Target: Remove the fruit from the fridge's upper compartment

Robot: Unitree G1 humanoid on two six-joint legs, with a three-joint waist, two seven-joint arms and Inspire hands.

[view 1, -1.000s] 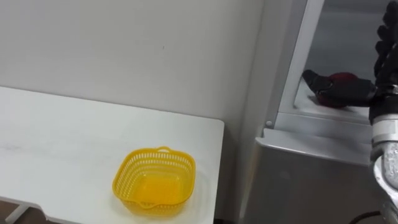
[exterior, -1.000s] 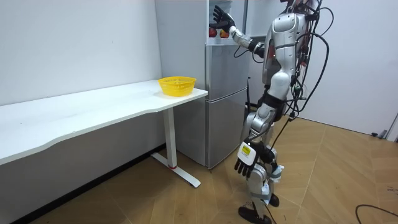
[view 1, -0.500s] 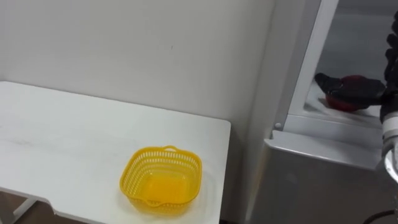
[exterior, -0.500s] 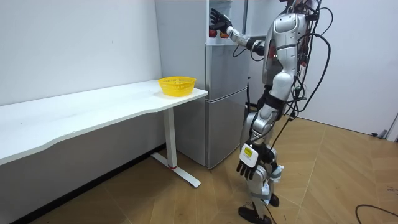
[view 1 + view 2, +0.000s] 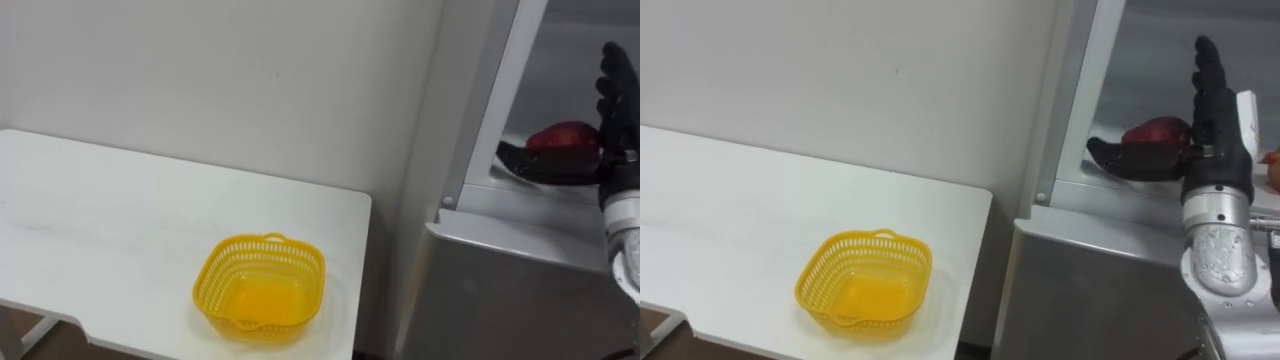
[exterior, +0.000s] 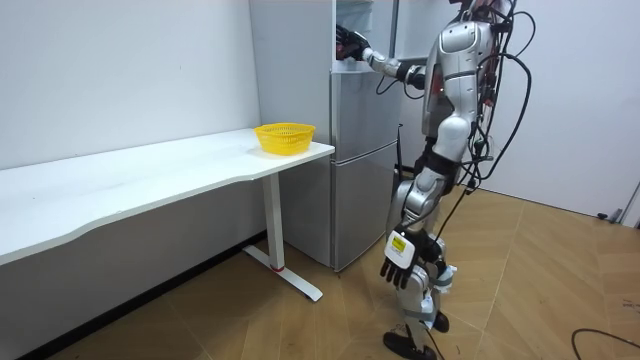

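The basket (image 5: 259, 288) sits near the bench's (image 5: 100, 220) right end, and the fridge (image 5: 500, 285) to its right holds the fruit (image 5: 1157, 131) in its upper compartment.

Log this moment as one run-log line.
phase: reach | right hand: open, beside red fruit in upper fridge | left hand: hangs by leg | yellow basket: empty, on table

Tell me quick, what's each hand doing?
Right hand: open, fingers straight up beside the red fruit in the fridge.
Left hand: open, hanging at its side, empty.
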